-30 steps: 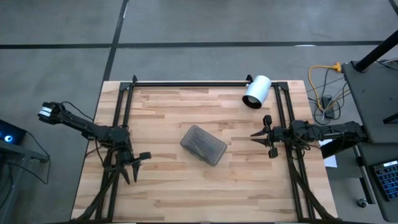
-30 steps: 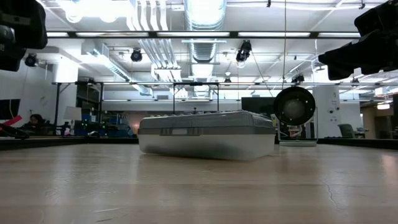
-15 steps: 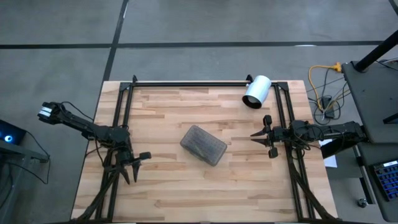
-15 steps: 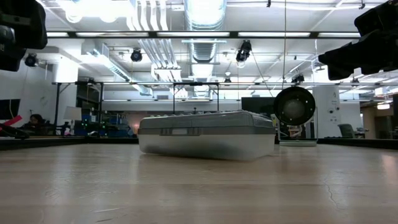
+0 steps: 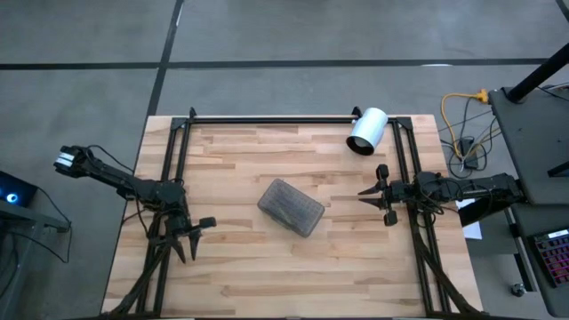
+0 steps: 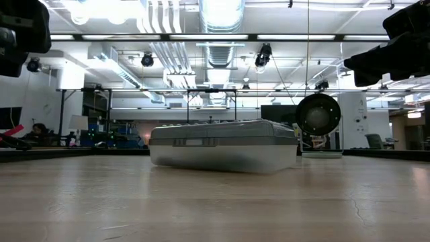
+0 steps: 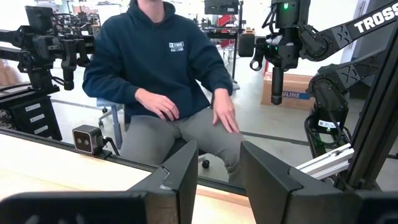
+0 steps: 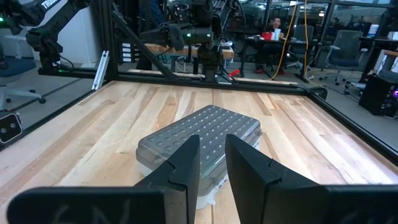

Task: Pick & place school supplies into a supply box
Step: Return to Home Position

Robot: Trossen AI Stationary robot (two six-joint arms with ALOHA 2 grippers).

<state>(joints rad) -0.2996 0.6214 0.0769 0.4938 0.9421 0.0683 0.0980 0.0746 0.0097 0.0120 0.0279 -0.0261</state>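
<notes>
The supply box (image 5: 291,207) is set near the middle of the table (image 5: 231,284), turned at a slant to its edges. Its grey dotted lid is shut flat on the clear base, which suggests the packing is finished. None of the school supplies can be made out through the lid, so what lies inside cannot be told, and none is seen loose beside the box.

The right gripper (image 8: 212,138) is held above the table's right side, level with the box and pointed straight at it, yet well apart from it. Its fingers are parted by a narrow gap and nothing is held between them. The left gripper (image 7: 219,146) is held over the table's left side, also well apart from the box. It is aimed away from the box, toward a seated person (image 7: 165,68) beyond the table's edge. Its fingers are likewise a little apart and empty.

Both arms are judged to be drawn back to their own sides so that the closed box is left untouched — a resting pose, not a reach.

A white cylinder (image 5: 367,131) is held up on a stand near the far right corner, well clear of the box and not needed for the task.
</notes>
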